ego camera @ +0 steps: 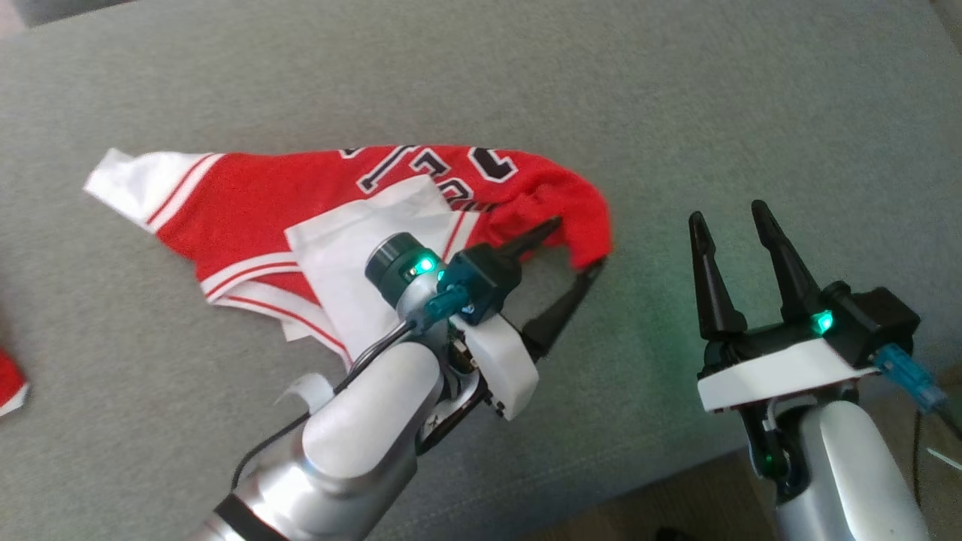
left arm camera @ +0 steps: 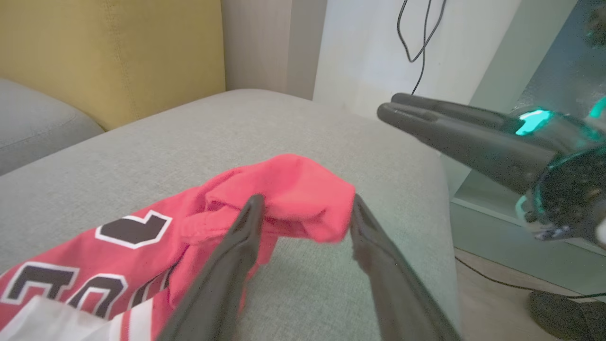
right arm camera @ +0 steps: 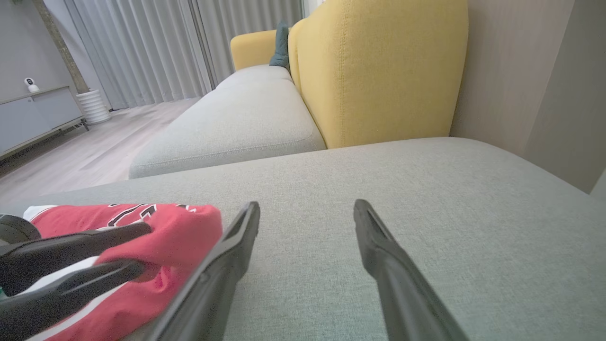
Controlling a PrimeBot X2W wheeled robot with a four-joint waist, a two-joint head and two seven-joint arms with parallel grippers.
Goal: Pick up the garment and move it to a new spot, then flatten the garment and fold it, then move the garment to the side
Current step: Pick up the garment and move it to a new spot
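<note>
At the three-o'clock end of the shirt (ego camera: 301, 203), the left claw (ego camera: 579, 242) is straddling the bunched cloth, released; closing deep on the fold is advisable. Meanwhile the right claw (ego camera: 727, 212) is hovering released, empty.

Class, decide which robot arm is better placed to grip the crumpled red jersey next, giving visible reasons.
Left. The left gripper is open, fingers straddling the bunched end of the red and white fabric jersey; the right gripper is open over bare grey sofa cushion, apart from it.
</note>
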